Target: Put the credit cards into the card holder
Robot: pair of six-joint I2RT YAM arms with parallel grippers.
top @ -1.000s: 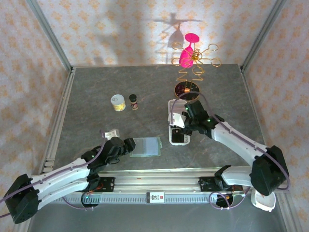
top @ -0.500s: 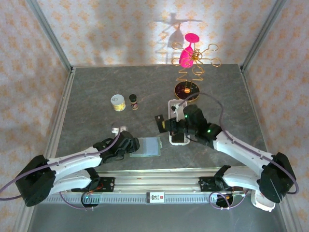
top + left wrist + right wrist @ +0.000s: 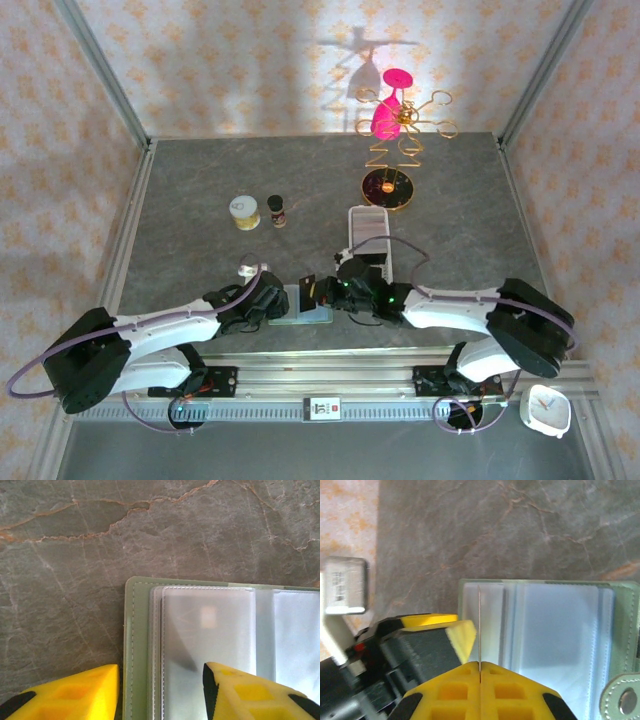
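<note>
The left gripper [image 3: 161, 672] stands with jaws apart astride the left edge of the wallet [image 3: 136, 655], whose near part is cut off. Over the wallet's middle the right gripper [image 3: 479, 666], shut tight, pinches a card [image 3: 479, 625], seen edge-on as a thin line, its dark face showing only from above.

Robot lab test cell, staged, not a real home. Bare metal frame posts [image 3: 100, 70] hold wallpaper-print panels [image 3: 250, 60] around a stone-look table [image 3: 200, 180]. Left arm [image 3: 150, 340] and right arm [image 3: 450, 305] bolted to a metal rail [image 3: 320, 385] at near edge, cables exposed.
</note>
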